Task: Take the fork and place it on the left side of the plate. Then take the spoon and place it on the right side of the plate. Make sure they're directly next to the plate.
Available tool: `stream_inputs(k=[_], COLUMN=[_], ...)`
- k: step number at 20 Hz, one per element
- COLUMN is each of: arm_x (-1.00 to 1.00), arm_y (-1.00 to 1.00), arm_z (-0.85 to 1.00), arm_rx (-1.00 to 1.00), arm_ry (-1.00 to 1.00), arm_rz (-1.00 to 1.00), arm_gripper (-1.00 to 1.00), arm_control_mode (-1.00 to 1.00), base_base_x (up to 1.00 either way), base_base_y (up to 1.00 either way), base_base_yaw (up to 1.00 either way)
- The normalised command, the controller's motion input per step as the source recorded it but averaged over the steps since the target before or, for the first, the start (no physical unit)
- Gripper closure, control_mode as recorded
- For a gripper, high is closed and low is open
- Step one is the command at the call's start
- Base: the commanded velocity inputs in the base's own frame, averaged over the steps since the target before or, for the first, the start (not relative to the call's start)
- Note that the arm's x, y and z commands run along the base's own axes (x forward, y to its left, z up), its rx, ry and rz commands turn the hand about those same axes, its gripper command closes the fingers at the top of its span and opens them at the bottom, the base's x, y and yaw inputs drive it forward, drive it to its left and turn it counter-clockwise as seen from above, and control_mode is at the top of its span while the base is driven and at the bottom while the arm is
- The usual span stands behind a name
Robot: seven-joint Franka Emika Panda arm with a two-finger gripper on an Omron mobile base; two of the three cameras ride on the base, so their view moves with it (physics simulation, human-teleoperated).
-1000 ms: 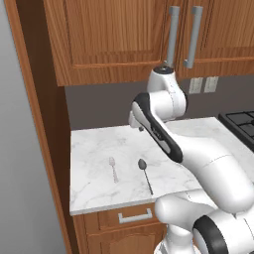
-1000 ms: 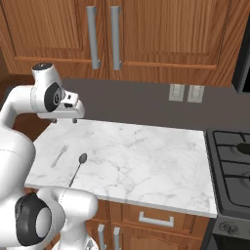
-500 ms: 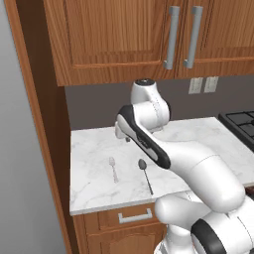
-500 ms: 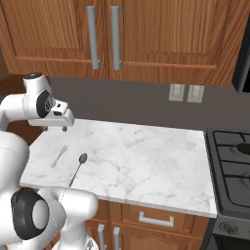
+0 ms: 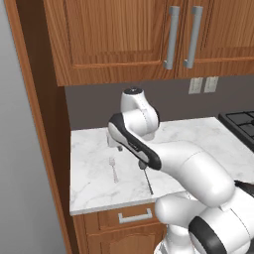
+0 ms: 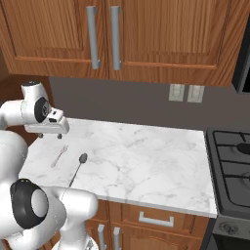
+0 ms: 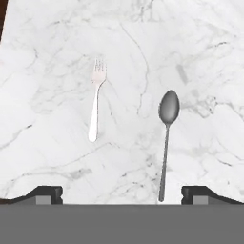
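Observation:
The pale fork (image 7: 96,100) lies on the white marble counter (image 6: 141,156), tines pointing away from the front edge. The dark spoon (image 7: 166,138) lies parallel just to its right. From the right base view, the fork (image 6: 60,156) and the spoon (image 6: 78,168) are at the counter's left end. My gripper (image 6: 50,136) hangs open a short way above the counter, just behind the fork (image 5: 114,168), and holds nothing. In the hand view the fingertips (image 7: 45,194) are spread wide, with both utensils lying between them. My arm covers part of the spoon (image 5: 148,182). The plate is out of view.
A tall wooden side panel (image 5: 44,149) bounds the counter on the left. Upper cabinets (image 6: 102,34) hang above the backsplash. A black stove (image 6: 232,166) adjoins the counter's right end. The marble stretches wide to the right of the spoon.
My arm has swung left and lowered, bringing the gripper to just above the fork. The fork and spoon have not moved.

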Motion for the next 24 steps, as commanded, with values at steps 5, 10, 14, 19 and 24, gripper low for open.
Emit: stream_inputs(k=[5,10,14,19,24], arm_x=[0.03,0.12,0.23,0.38,0.35], arm_y=[0.07,0.04,0.09,0.22,0.27], arm_z=[-0.35,-0.35,-0.34,-0.3,-0.29], arm_rx=[0.0,0.0,0.0,0.0,0.0], arm_ry=[0.0,0.0,0.0,0.0,0.0], arm_rz=[-0.01,0.0,-0.01,-0.03,-0.04], arm_gripper=[-1.0,-1.0,-1.0,-1.0,-1.0], arm_control_mode=[-1.0,-1.0,-1.0,-1.0,-1.0], base_base_x=[0.0,0.0,0.0,0.0,0.0], base_base_y=[0.0,0.0,0.0,0.0,0.0], base_base_yaw=[0.0,0.0,0.0,0.0,0.0])
